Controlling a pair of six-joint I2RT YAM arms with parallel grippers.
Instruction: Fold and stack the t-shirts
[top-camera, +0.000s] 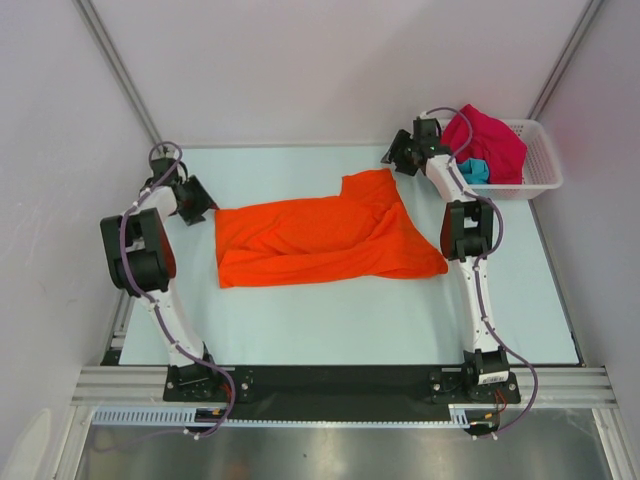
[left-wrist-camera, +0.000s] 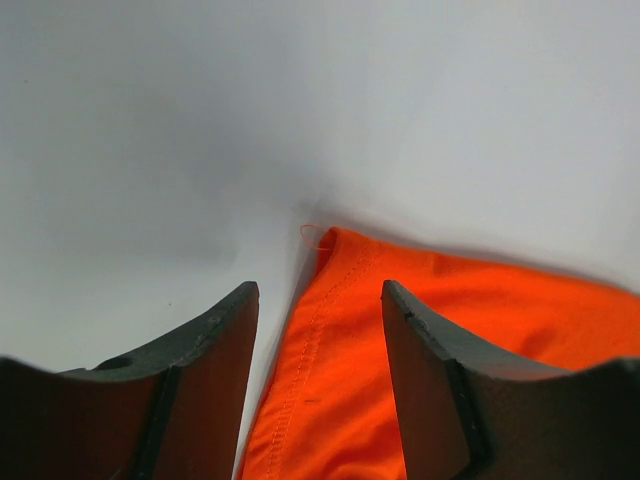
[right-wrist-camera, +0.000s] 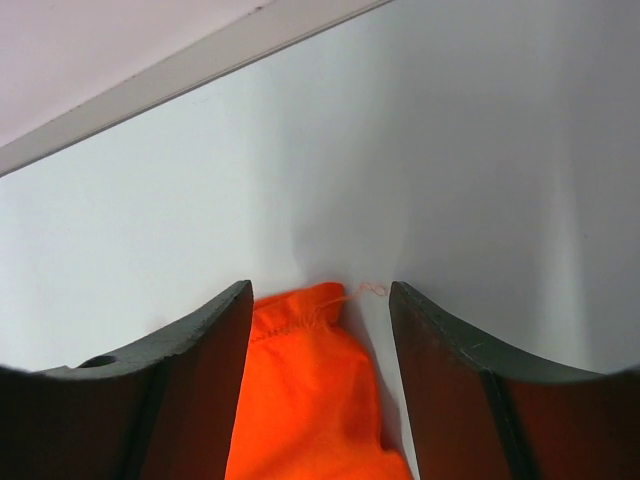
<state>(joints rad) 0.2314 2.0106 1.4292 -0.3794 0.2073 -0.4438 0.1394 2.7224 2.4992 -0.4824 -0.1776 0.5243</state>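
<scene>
- left gripper: jaws apart, nothing clamped. The far-left corner of the orange t-shirt lies on the table between the fingers. Risk: if it closes too shallow, the pads catch only the hem edge or the loose thread at the tip, and the corner slips out on the lift.
- orange t-shirt: mid-table between the arms, rumpled, with creases across the middle and the right part doubled over. Risks: a pinch takes the top layer only and the layers peel apart, or the creases get locked into the fold.
- right gripper: jaws apart, empty. The shirt's far-right corner sits between the fingers, nearer one finger than the other. Risk: an off-centre close shoves the cloth sideways or grabs just the thread.
- both: if one side holds and the other misses, the shirt swings skewed.
- basket: far-right corner, close beside the right arm. It holds the crimson-pink shirt and the teal shirt, with pink draped over the rim. Risk: the arm snags that cloth or nudges the basket.
</scene>
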